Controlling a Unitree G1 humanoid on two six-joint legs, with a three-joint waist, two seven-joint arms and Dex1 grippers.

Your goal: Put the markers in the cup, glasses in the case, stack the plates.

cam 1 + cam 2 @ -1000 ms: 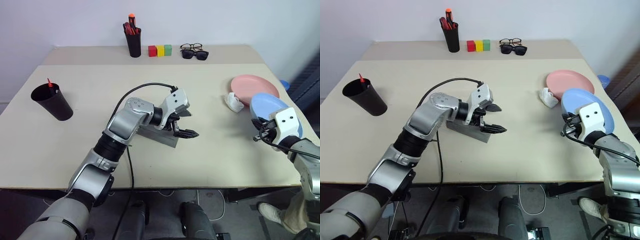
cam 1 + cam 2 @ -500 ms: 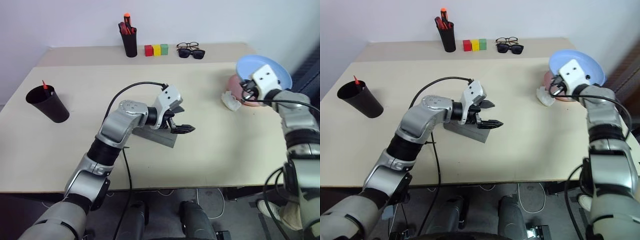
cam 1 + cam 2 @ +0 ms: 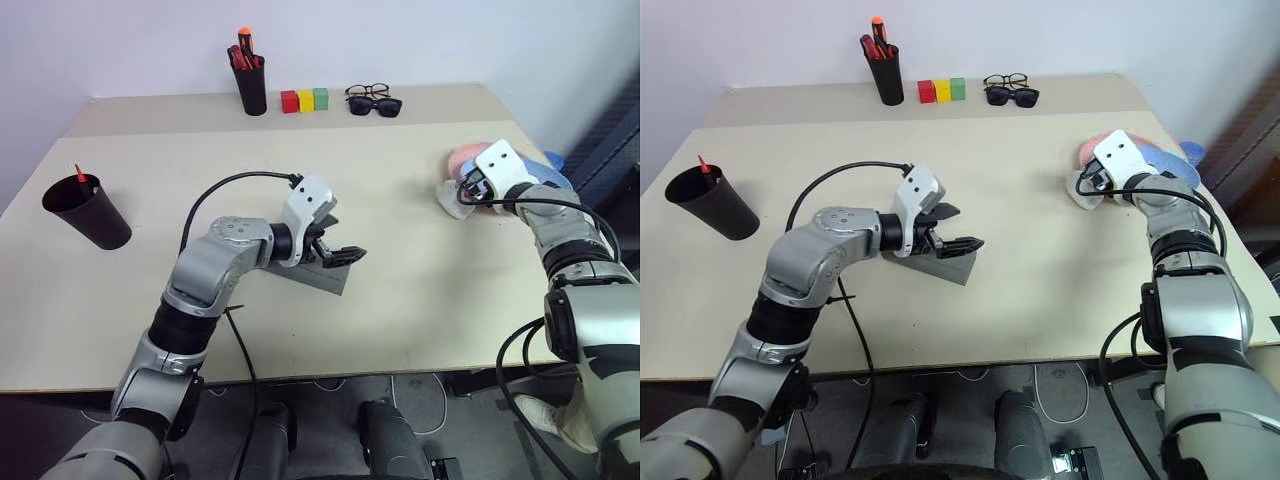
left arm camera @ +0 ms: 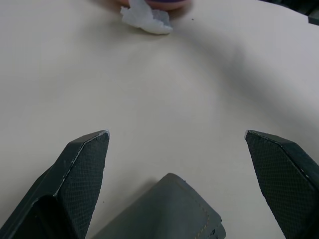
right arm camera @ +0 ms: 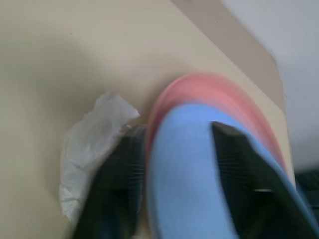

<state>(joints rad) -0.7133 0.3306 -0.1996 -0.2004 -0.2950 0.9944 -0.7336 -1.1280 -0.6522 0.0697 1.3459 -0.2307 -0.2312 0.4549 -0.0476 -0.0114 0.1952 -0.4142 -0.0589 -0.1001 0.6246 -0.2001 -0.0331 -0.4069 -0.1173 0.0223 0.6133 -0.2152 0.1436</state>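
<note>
Blue plate (image 5: 199,174) lies on the pink plate (image 5: 209,89) at the desk's (image 3: 420,200) right edge; right gripper (image 5: 174,164) straddles its rim, fingers parted. Left gripper (image 4: 177,164) spread wide, empty, above the closed grey case (image 3: 322,276) mid-desk. Black cup (image 3: 85,210) with a red marker (image 3: 79,172) near the left edge.

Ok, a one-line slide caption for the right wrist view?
Right gripper straddling the rim of the blue plate lying on the pink plate, crumpled white tissue beside them.
</note>
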